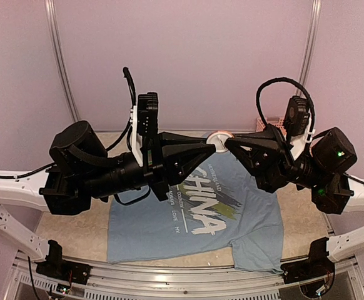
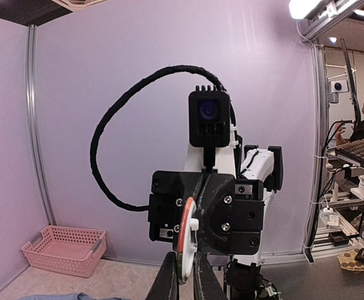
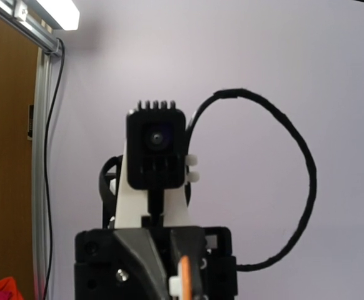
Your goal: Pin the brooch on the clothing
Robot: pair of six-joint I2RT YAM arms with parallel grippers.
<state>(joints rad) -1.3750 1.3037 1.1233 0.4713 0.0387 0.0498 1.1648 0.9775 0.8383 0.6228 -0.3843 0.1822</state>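
The brooch (image 1: 218, 139) is a round white disc with an orange face, held in the air between both grippers above the shirt's collar. My left gripper (image 1: 212, 149) is shut on its near edge; in the left wrist view the fingers (image 2: 169, 281) pinch the edge-on brooch (image 2: 187, 240). My right gripper (image 1: 227, 142) meets it from the other side, its jaws closed on the far edge (image 2: 214, 195). The brooch (image 3: 186, 280) shows at the bottom of the right wrist view. The light blue "CHINA" T-shirt (image 1: 257, 212) lies flat on the table below.
A pink basket (image 2: 63, 250) stands by the back wall; it also shows behind the right arm (image 1: 273, 122). A person sits at a desk with a keyboard (image 2: 363, 150) beyond the frame on the right. The table's front rail (image 1: 182, 275) runs below the shirt.
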